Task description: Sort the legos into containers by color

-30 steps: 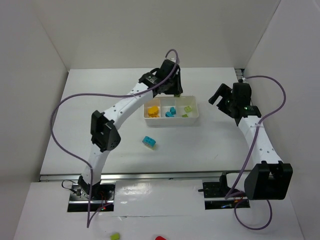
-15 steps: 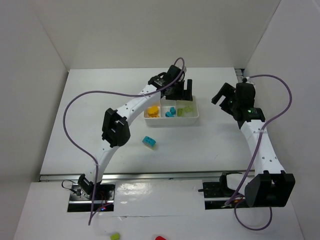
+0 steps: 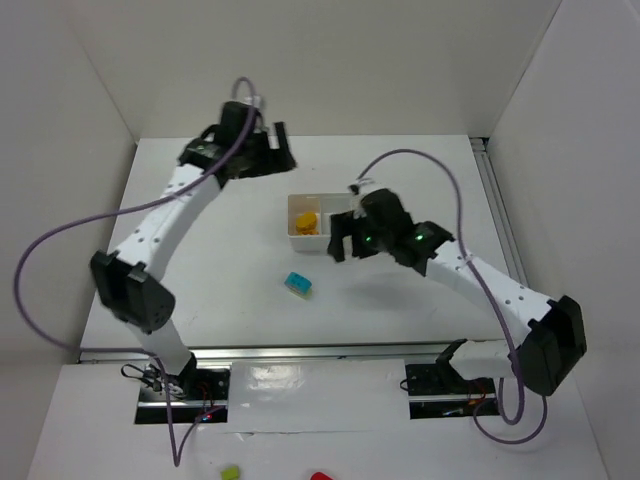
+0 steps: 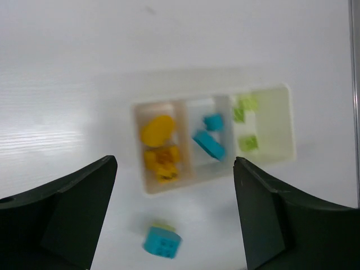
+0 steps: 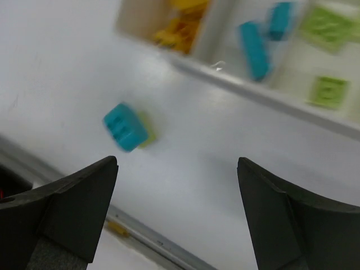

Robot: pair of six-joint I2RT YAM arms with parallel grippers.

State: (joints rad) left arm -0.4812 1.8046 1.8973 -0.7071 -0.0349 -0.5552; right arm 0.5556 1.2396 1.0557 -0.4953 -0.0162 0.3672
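White desk (image 3: 200, 250) bears one unsorted cyan brick (image 3: 298, 285) between tray (image 4: 273, 118) and near edge; likely next, the wide-open right gripper (image 5: 177, 162) drops onto it, left gripper (image 4: 175, 162) gaping near the far edge.

Count: one three-compartment tray (image 4: 281, 154). Contents: at least two yellow pieces (image 4: 157, 130), two cyan bricks (image 4: 209, 144), two green bricks (image 4: 248, 143). Outside it: one loose cyan brick (image 4: 162, 242) with a yellow-green piece against it.

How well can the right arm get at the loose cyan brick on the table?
Probably yes: the right gripper hangs open close to the cyan brick, which lies outside the tray with a yellow-green piece against it, with nothing visible between them.
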